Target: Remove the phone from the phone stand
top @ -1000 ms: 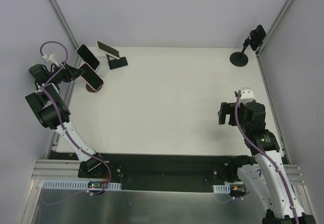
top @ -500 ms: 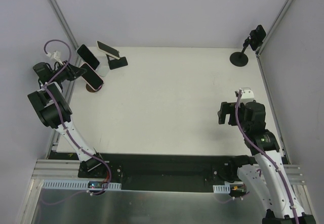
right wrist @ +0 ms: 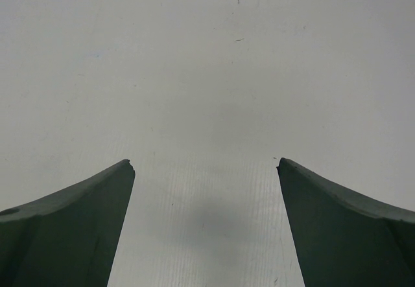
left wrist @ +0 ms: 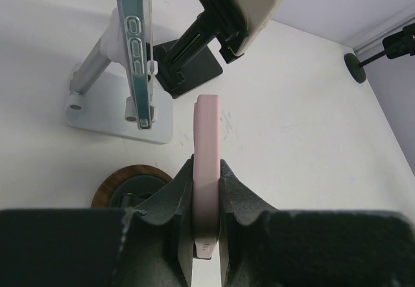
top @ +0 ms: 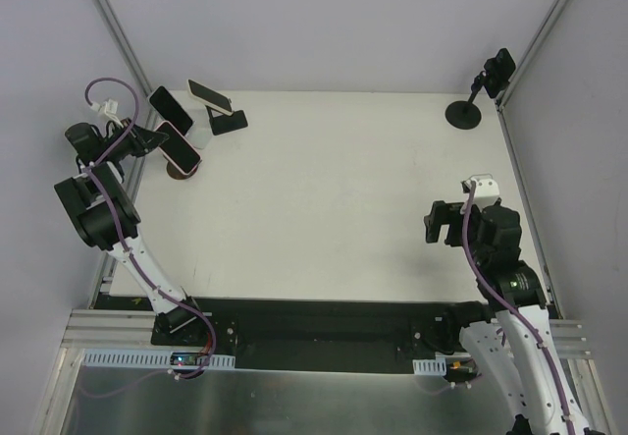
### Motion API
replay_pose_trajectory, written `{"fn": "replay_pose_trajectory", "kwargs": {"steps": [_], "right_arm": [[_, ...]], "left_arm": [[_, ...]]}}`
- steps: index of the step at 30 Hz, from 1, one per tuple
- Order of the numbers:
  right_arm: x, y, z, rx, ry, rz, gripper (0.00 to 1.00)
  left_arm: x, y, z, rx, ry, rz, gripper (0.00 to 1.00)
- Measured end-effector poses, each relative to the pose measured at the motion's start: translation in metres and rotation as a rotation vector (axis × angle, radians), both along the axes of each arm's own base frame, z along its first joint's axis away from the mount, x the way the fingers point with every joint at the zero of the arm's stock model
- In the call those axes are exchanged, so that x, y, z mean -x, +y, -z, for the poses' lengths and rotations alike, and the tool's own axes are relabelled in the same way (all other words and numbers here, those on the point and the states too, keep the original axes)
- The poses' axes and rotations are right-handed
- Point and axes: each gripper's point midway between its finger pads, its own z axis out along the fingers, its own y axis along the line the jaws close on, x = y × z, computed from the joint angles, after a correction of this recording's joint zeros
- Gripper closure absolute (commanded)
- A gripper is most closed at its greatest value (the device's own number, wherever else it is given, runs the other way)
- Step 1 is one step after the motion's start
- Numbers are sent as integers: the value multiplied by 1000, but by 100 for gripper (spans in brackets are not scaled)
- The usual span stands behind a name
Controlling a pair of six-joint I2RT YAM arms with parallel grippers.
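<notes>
**Operator:** Where is the left end effector (top: 155, 140)?

**Technician:** At the far-left corner of the worktop (top: 334, 199). It meets the left edge of the pink phone (top: 184, 150), which tilts above a round wooden base (top: 178, 171).

**Operator:** What surrounds it?

**Technician:** A dark phone (top: 169, 107) and a pale phone (top: 205, 92) stand just behind. The right end effector (top: 439, 225) hangs over the right side, well apart.

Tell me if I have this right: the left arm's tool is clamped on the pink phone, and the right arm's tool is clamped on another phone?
Not quite. The left tool is indeed clamped on the pink phone, but the right tool stands wide open and holds nothing. The right wrist view shows only the table beneath it.
</notes>
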Motion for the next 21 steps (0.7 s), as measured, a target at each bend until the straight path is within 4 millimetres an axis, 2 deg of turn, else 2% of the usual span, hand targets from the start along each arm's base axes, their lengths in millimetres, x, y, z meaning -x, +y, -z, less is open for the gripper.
{"fn": "replay_pose_trajectory", "kwargs": {"steps": [5, 12, 17, 21], "right_arm": [[3, -1, 1, -1, -8, 0, 4], [6, -2, -7, -8, -46, 3, 4], [7, -1, -8, -17, -48, 5, 4], [8, 8, -8, -48, -41, -39, 4]], "left_arm": [[2, -2, -10, 16, -25, -9, 100], [12, -11, -55, 6, -108, -37, 100], [24, -27, -91, 12, -146, -104, 100], [32, -54, -105, 42, -142, -125, 100]]}}
